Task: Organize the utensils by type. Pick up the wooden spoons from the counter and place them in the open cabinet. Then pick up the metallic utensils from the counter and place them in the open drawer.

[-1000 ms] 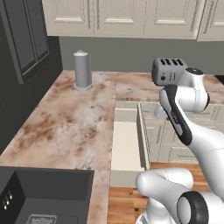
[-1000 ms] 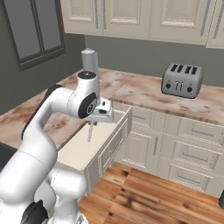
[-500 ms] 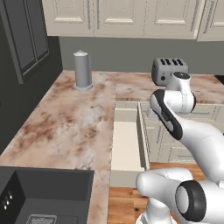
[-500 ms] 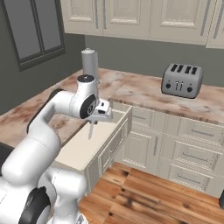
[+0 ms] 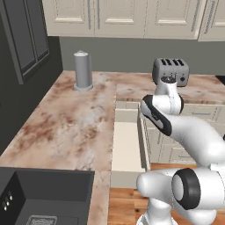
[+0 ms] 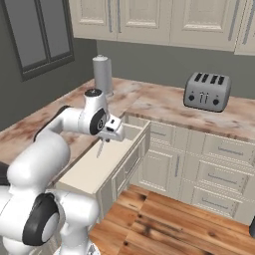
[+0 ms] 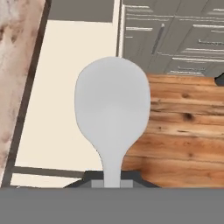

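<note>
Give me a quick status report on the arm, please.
Gripper shut on metal spoon. Spoon hangs over open drawer, not released. Nothing in the way.

Grey metal spoon [image 7: 112, 109] hanging head-down, pinched by handle, above open pale cream drawer [image 6: 94, 167], pulled out below marbled worktop [image 5: 74, 127].

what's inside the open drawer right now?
Nothing lies on the visible floor of the open drawer: plain cream interior. The gripper holds a grey metal spoon hanging above it, not yet released. The arm covers part of the drawer in the left base view.
</note>
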Tool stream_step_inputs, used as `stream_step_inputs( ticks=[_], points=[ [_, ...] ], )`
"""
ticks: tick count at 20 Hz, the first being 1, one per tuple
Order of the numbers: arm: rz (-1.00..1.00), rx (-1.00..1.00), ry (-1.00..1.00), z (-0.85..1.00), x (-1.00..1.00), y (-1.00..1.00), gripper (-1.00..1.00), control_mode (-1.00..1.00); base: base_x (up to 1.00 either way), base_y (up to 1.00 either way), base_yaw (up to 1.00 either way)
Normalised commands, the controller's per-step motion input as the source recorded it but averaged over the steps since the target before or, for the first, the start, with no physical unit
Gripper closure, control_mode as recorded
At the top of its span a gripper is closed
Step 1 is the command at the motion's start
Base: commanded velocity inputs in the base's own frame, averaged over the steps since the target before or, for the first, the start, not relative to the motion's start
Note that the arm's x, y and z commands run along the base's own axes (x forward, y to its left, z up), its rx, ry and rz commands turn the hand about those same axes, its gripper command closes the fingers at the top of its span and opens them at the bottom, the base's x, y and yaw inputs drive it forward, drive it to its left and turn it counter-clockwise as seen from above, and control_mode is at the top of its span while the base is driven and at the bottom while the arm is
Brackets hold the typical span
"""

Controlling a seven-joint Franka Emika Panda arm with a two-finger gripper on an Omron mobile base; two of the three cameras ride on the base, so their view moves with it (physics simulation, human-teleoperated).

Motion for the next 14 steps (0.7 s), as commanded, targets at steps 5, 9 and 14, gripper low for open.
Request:
stream_step_inputs(
  ticks=[5,9,14],
  points=[
    [-0.15,0.00,0.00,-0.36,0.22,0.04,1.00,-1.00,0.00,0.00,0.00],
    [-0.10,0.03,0.00,-0.37,0.17,0.05,1.00,-1.00,0.00,0.00,0.00],
    [-0.01,0.16,0.00,-0.35,0.14,0.00,1.00,-1.00,0.00,0.00,0.00]
  ],
)
